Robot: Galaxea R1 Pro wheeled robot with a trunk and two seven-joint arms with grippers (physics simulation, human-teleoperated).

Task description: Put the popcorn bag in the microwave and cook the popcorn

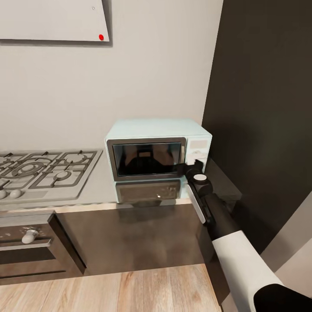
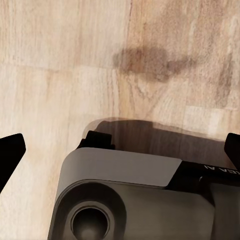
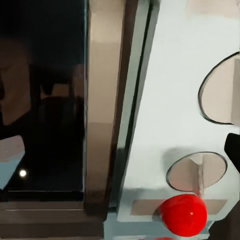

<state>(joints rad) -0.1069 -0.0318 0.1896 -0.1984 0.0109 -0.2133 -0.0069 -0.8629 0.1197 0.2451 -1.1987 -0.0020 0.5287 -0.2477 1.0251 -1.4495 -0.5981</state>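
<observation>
Head view: microwave (image 1: 158, 149) sits on the grey table (image 1: 102, 182) at its right end, next to the dark tall panel (image 1: 264, 108), door shut. Dark glass reflects the robot's outline. Gas hob (image 1: 41, 171) to the microwave's left, close beside it, with the oven front (image 1: 30, 249) under it and a white hood (image 1: 54, 19) with a red dot above. Dark cabinet fronts (image 1: 143, 238) below the table edge, wood floor (image 1: 108, 290) at bottom. Right arm reaches up from the lower right; right end effector (image 1: 194, 164) is at the microwave's control panel (image 1: 198, 151), at the seam between door and panel. Cannot tell from here how far its fingers are spread or whether they touch.

Left wrist view: camera looks down at the wood floor (image 2: 60, 60) with part of the robot's own grey body (image 2: 135, 200) below. Left end effector (image 2: 120, 150) is spread wide, dark fingertips (image 2: 10, 150) at the opposite frame edges, nothing between them.

Right wrist view: very close on the microwave front. Dark glass door (image 3: 42, 100) with its grey-brown frame, then the pale blue control panel (image 3: 170, 85) with two knobs (image 3: 197, 172) and a red indicator light (image 3: 183, 215). A dark finger (image 3: 232, 147) of the right end effector shows at the frame edge beside the knob; opening width cannot be told, nothing seen in its grasp.
</observation>
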